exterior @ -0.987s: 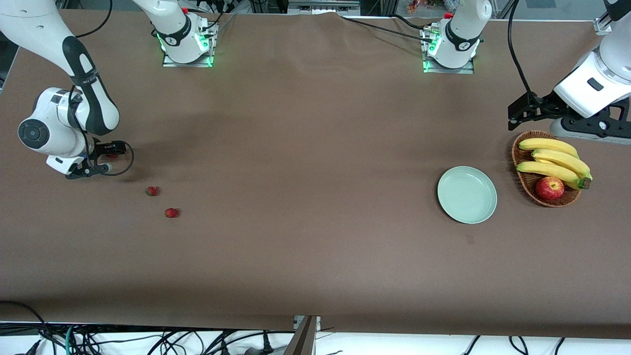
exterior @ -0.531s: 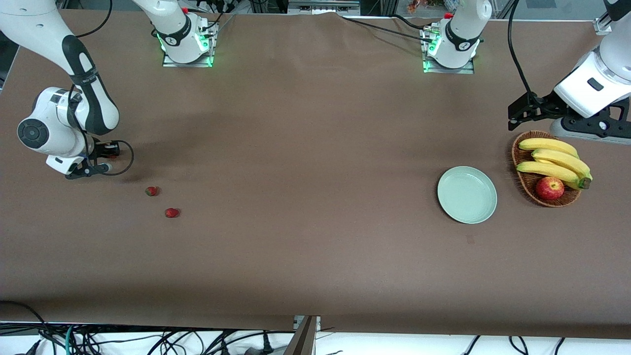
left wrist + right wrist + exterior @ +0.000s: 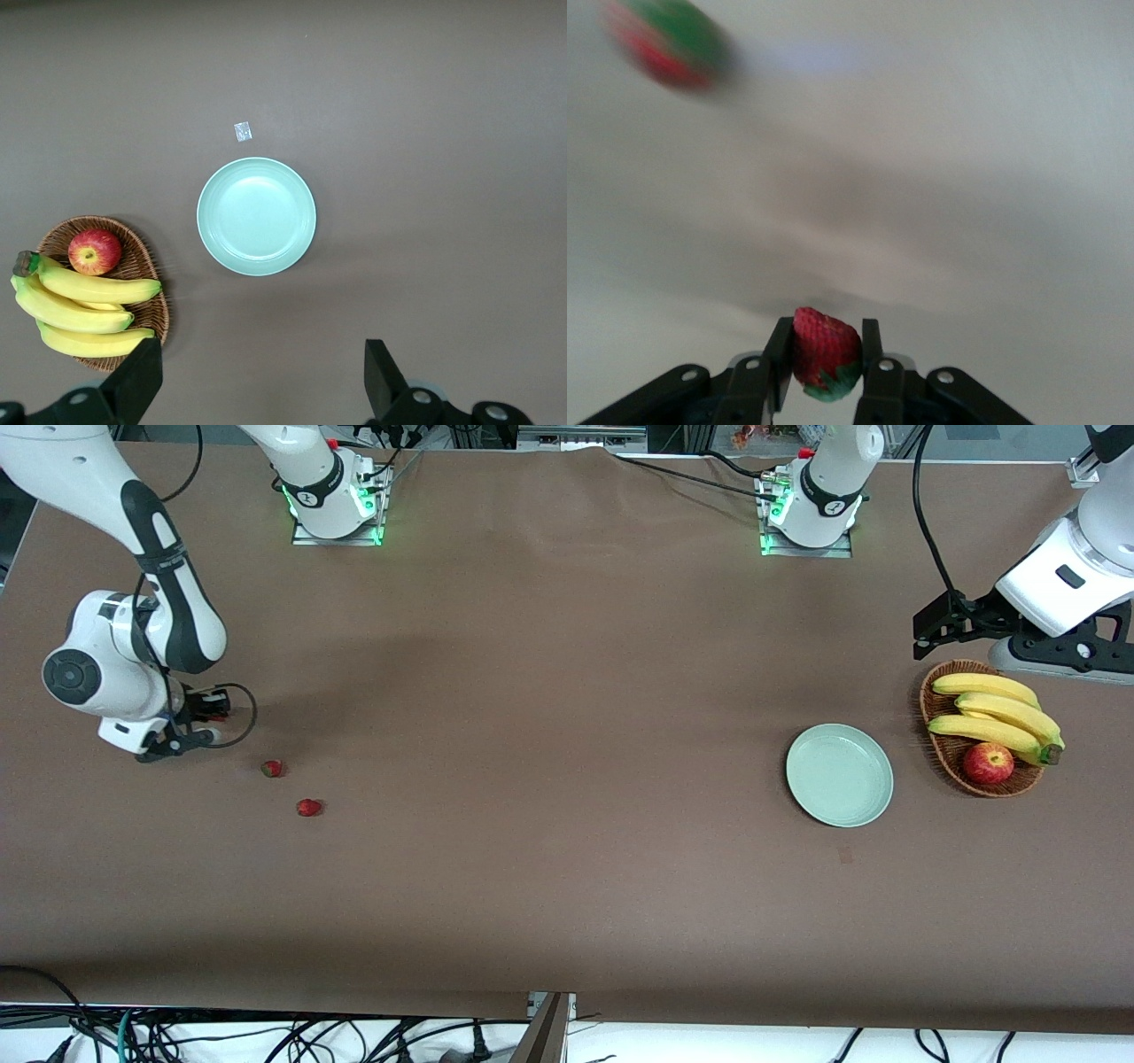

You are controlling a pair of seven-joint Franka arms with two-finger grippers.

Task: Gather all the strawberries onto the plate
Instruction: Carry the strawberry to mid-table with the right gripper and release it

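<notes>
One strawberry (image 3: 824,352) is pinched between the fingers of our right claw (image 3: 205,710), low over the worktop (image 3: 549,779) near its edge at the right arm's end. Two more strawberries (image 3: 272,768) (image 3: 308,807) lie close by, nearer the front camera. Our left claw (image 3: 257,390) waits with fingers apart above the plate (image 3: 839,774) and fruit basket (image 3: 979,731). We judge the risk is the long carry to the plate: so small a berry could slip or bruise under the squeeze.

Three strawberries (image 3: 273,768) are showing, alongside one plate (image 3: 839,774), one basket (image 3: 941,751), four bananas (image 3: 997,710) and one apple (image 3: 988,763), with two robot arms (image 3: 168,593) reaching over the table (image 3: 549,779).
</notes>
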